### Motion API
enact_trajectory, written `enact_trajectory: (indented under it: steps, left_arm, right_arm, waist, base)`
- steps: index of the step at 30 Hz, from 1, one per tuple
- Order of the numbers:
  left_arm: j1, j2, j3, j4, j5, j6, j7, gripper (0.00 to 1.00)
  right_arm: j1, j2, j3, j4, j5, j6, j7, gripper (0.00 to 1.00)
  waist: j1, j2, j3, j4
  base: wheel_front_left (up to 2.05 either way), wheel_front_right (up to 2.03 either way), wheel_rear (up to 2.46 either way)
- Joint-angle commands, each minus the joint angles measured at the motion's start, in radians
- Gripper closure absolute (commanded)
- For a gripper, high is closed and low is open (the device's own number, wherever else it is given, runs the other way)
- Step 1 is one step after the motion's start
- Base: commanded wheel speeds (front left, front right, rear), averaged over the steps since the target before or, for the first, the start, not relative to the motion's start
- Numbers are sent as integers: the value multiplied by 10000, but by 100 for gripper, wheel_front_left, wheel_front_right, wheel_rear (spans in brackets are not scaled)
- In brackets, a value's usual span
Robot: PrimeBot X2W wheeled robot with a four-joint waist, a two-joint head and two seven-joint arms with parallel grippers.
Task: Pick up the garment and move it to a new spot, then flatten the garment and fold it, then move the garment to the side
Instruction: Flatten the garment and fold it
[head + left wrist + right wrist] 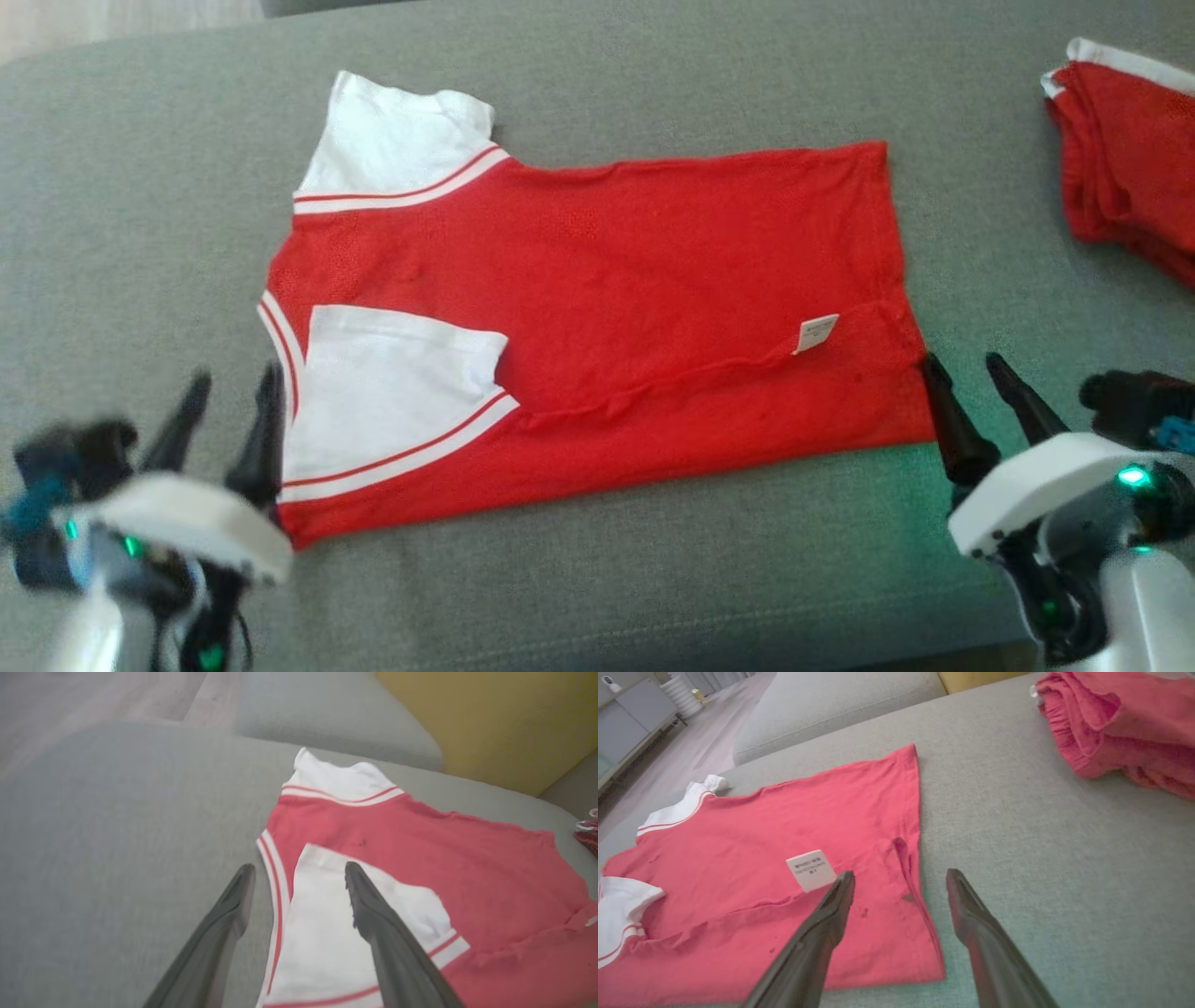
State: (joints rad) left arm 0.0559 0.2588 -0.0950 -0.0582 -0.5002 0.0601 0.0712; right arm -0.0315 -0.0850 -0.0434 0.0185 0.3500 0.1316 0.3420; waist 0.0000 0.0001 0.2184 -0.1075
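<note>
A red T-shirt (616,299) with white sleeves lies flat on the grey sofa cushion (131,205), its near side folded in over the body, a white label (816,332) showing. My left gripper (229,392) is open just above the shirt's neck end, one finger over the folded white sleeve (327,933) and the other over bare cushion. My right gripper (971,373) is open at the shirt's (761,849) hem corner, straddling its edge. Nothing is held in either one.
A second red garment (1125,159) lies bundled at the far right of the cushion, seen also in the right wrist view (1120,723). Another grey cushion (336,723) and a yellow one (490,718) sit beyond; a wooden floor lies to the left.
</note>
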Motion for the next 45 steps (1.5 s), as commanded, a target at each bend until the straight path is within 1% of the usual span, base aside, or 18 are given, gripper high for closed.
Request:
enact_trajectory:
  steps: [1,8,10,15,21,26,29,35,37,45]
  left_arm:
    - [-857,418,312,-417,164,-108,172,0]
    - [-3529,1747,-44,-405,770,-678,1652,0]
    - [-4359,2020,-187,-198,860,-880,2109,0]
    - [-6247,2496,-496,741,904,-1315,3036,0]
    - [-7866,2843,-696,2129,711,-1530,4165,0]
    - [-8855,3100,-763,3038,764,-1563,4713,0]
    - [-9296,3171,-768,3471,796,-1500,4945,0]
    - [-9941,3466,-712,4172,890,-1272,5517,0]
    - [-10174,3616,-644,4404,959,-1093,5676,0]
    - [-10403,3797,-681,4903,1076,-908,5770,0]
  right_arm:
    - [-438,-39,346,-496,-50,-9,-147,0]
    - [-1498,-13,1235,-718,-108,-9,-380,0]
    - [-1858,-5,1521,-644,-86,-9,-451,0]
    - [-2666,23,2186,-351,-2,-9,-676,0]
    - [-3372,13,2811,-134,122,-9,-971,0]
    - [-3775,13,3213,-98,182,-9,-1206,0]
    - [-3929,19,3412,-82,211,-9,-1336,0]
    - [-4212,-2,3821,-101,333,-9,-1521,0]
    - [-4370,-21,3967,-121,390,-9,-1594,0]
    - [-4591,-114,4201,-192,482,-9,-1695,0]
  waist:
    - [0,-1,159,-117]
    - [0,-1,965,-554]
    - [0,-1,1223,-686]
    - [0,-1,1845,-1038]
    - [0,-1,2535,-1427]
    - [0,-1,3001,-1739]
    - [0,-1,3172,-1884]
    - [0,-1,3421,-2227]
    - [0,-1,3533,-2393]
    - [0,-1,3671,-2714]
  base:
    - [0,0,0]
    - [0,0,0]
    - [0,0,0]
    - [0,0,0]
    - [0,0,0]
    - [0,0,0]
    - [0,0,0]
    - [0,0,0]
    - [0,0,0]
    - [0,0,0]
